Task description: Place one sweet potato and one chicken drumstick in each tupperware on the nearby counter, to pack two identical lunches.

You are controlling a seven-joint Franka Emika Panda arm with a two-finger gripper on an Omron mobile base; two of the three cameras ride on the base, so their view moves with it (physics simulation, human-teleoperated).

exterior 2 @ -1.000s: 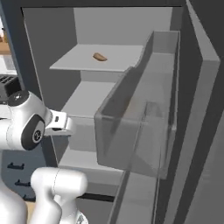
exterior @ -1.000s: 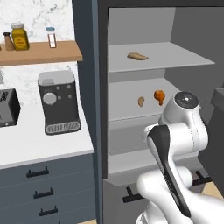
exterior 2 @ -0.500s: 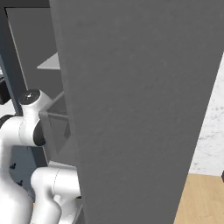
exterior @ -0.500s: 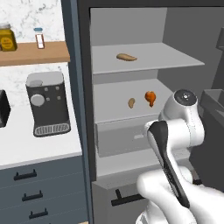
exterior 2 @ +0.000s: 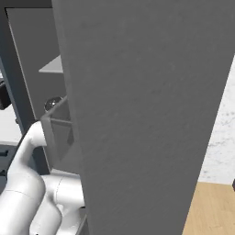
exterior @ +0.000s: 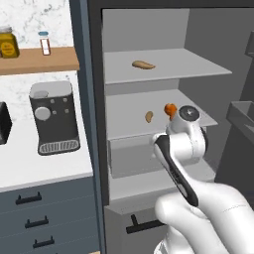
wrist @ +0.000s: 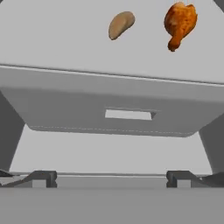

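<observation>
On the middle fridge shelf lie a tan sweet potato (wrist: 120, 24) (exterior: 149, 116) and, to its right, a glossy orange chicken drumstick (wrist: 179, 21) (exterior: 170, 109). Another sweet potato (exterior: 141, 64) rests on the shelf above. My gripper (wrist: 111, 178) is open and holds nothing. It faces the grey fridge drawer front (wrist: 127, 109) just below that middle shelf, well short of the food. The white counter (exterior: 44, 168) lies left of the fridge. The tupperware is out of view.
A black coffee machine (exterior: 52, 116) stands on the counter, below a wooden shelf (exterior: 37, 59) with jars. Dark drawers (exterior: 34, 218) run under the counter. The open fridge door (exterior 2: 137, 114) looms close on the right, and my arm (exterior: 186, 149) hides part of the fridge interior.
Both base views have shifted, so the base has moved: the fridge interior sits further left and the door now blocks the right base view. My gripper stays open.
</observation>
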